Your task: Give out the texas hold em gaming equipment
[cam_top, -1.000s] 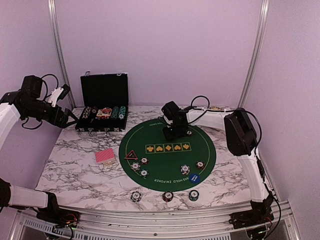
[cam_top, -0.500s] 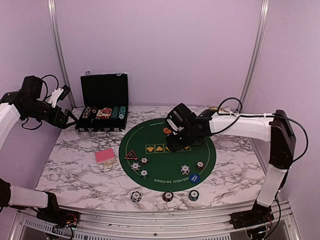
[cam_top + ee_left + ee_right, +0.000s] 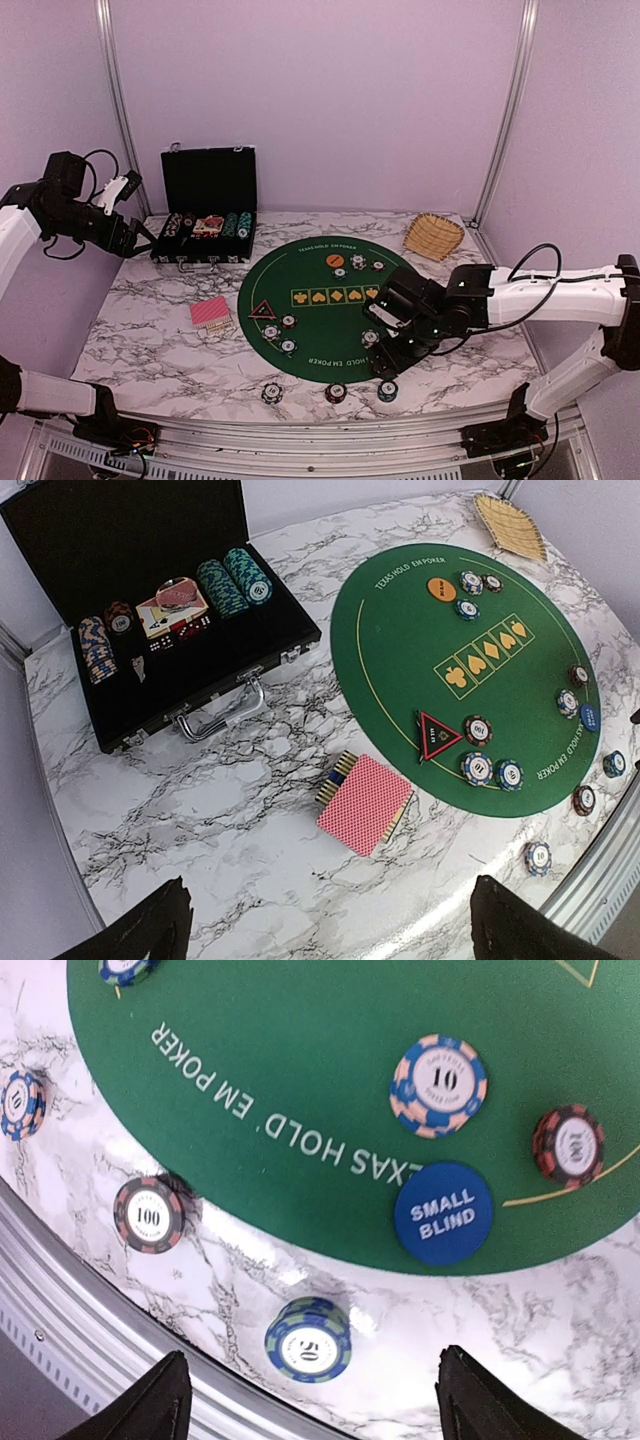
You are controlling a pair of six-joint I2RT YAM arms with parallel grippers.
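Observation:
My right gripper [image 3: 315, 1405] hovers open over the mat's near right edge [image 3: 386, 368]. A blue-green 50 chip stack [image 3: 308, 1339] lies on the marble just ahead of its fingertips, untouched. The blue small-blind button [image 3: 443, 1212], a 10 chip [image 3: 438, 1084] and a red chip [image 3: 568, 1147] lie on the green mat [image 3: 335, 305]. A 100 chip [image 3: 150, 1214] rests off the mat. At the far left my left gripper [image 3: 135, 235] is raised and open, holding nothing. Red-backed cards [image 3: 365, 802], the triangle marker [image 3: 437, 733] and the orange button [image 3: 441, 588] show below it.
The black chip case [image 3: 207, 225] stands open at the back left with chip rows inside. A wicker basket [image 3: 433, 236] sits at the back right. One more chip lies near the table's front rail [image 3: 300, 432].
My right arm has swung from the mat's far side down to its near right edge, and its jaws have widened. The orange button and chips beside it are now uncovered. The left arm has not moved.

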